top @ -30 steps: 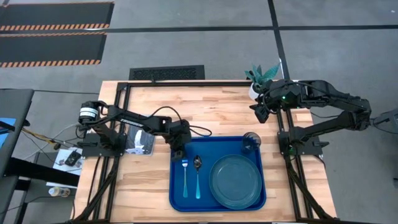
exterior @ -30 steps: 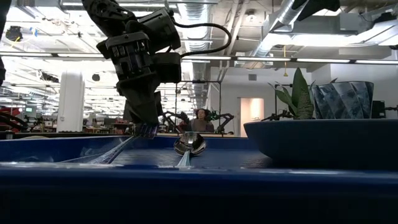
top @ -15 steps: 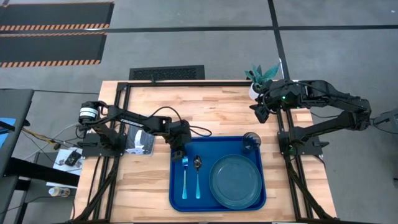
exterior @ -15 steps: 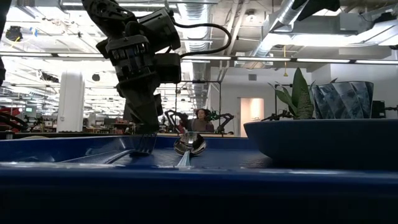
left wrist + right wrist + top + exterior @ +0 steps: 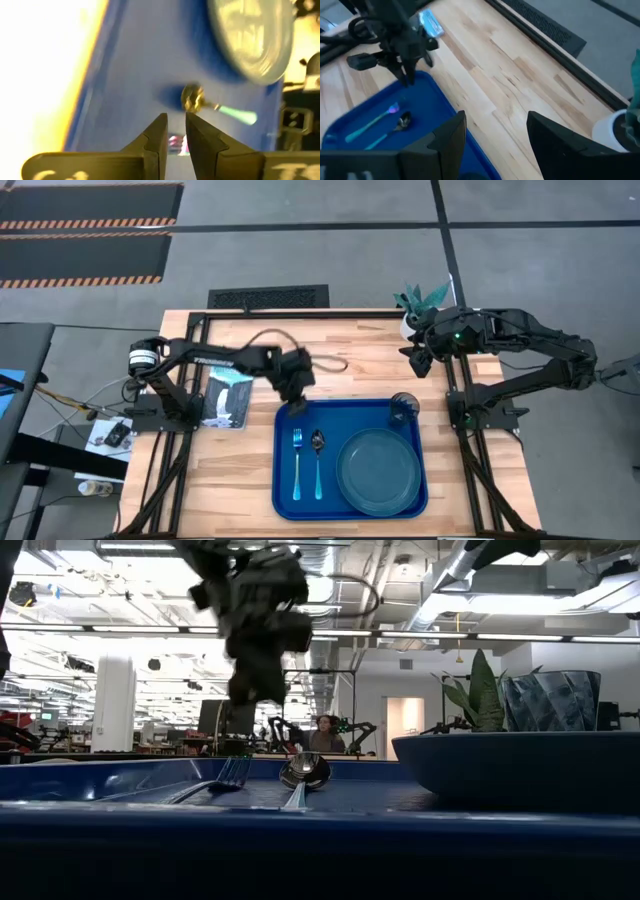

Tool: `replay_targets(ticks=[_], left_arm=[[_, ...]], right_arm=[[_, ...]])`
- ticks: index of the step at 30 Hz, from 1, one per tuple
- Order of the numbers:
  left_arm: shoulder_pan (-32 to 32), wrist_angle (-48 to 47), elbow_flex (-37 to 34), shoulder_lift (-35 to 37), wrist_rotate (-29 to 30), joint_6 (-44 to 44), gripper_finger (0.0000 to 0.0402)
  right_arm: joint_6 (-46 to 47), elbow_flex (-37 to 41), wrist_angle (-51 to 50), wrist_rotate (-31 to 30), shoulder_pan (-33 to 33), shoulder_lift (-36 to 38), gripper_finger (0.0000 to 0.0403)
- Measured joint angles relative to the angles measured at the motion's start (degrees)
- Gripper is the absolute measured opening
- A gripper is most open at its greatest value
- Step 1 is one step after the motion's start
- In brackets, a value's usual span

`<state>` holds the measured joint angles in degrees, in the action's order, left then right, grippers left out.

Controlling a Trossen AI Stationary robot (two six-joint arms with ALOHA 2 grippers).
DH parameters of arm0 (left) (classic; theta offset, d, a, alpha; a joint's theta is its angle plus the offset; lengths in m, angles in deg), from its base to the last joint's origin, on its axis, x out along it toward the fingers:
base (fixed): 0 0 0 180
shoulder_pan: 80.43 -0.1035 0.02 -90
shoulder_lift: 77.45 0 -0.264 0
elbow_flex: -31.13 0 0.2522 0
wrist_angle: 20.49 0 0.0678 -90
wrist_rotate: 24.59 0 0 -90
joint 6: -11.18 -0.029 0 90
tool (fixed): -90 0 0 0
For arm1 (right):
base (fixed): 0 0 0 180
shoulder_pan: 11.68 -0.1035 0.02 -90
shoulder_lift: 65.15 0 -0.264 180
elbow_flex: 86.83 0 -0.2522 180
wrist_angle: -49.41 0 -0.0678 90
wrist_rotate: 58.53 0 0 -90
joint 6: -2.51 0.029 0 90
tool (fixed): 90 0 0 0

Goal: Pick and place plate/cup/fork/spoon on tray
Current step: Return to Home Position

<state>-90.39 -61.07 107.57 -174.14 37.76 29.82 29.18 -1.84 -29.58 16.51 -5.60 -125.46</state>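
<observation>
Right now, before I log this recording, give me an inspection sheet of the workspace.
Surface: wooden table.
Job's things: blue tray holds fork, spoon, plate, cup.
Clutter: white pot with plant at the far right corner; printed packet left of the tray.
Grippers: left gripper above the tray's far left corner, empty; right gripper raised, open, empty.
Cables: black cable looping along the left arm.
Surroundings: person far behind.

Glossy blue plastic tray (image 5: 350,507), pale wood-plank table (image 5: 330,355), shiny metal spoon (image 5: 317,464) bowl, smooth glazed plate (image 5: 378,471)
</observation>
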Motion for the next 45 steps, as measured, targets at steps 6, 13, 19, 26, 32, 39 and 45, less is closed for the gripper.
replay_targets(ticks=[6, 13, 19, 26, 32, 39, 45], left_arm=[[-2.56, -15.39, 19.99, 0.78, 0.46, -7.17, 0.0054], [-2.37, -33.69, 50.12, 1.16, 23.23, -13.41, 0.0054], [-1.38, -39.62, 67.24, 3.39, 42.69, -16.56, 0.0054], [-1.62, -34.62, 62.65, 16.73, 34.56, -24.56, 0.0054], [0.54, -27.53, 41.1, 31.91, 34.28, -21.09, 0.0054], [6.14, -1.78, 3.84, 50.33, 34.37, -14.93, 0.0054], [9.65, 19.3, -22.97, 63.7, 35.35, -4.43, 0.0054]], right_arm=[[-5.62, 0.0, 1.93, 1.19, -1.02, 1.06, 0.0232], [-11.38, 0.03, 2.45, 1.16, -1.13, 3.91, 0.0232], [-21.67, 0.0, 16.19, 7.23, 0.63, 11.55, 0.0232], [-21.55, 3.87, 18.52, 9.79, 5.19, 24.63, 0.0232], [-14.21, 16.81, 28.02, 11.34, 4.87, 36.64, 0.0232], [-4.45, 35.17, 40.8, 12.49, 3.0, 43.4, 0.0232], [-0.09, 46.43, 49.45, 12.54, 2.03, 44.12, 0.0232]])
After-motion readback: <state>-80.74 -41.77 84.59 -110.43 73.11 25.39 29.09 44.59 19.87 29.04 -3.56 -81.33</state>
